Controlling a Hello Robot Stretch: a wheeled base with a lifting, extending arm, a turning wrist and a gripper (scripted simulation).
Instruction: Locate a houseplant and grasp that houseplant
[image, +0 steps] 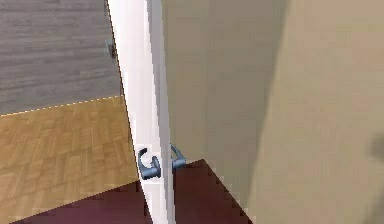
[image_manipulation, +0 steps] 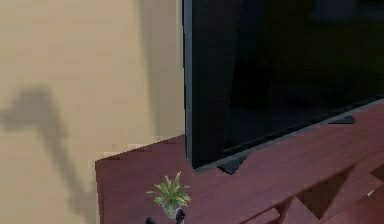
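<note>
Small green houseplant (image_manipulation: 170, 190) stands on red-brown wooden tabletop (image_manipulation: 125, 180), near large black flat television (image_manipulation: 290, 70). State of gripper: cannot tell.

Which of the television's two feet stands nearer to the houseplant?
The left foot in the arm side view, just up and right of the houseplant. The right foot stands far toward the right edge.

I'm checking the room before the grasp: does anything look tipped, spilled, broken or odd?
Nothing stands out. The houseplant stands upright on the reddish wooden cabinet, near the upright television, with no soil spilled around it. In the forward view the white door and its handle look intact.
</note>
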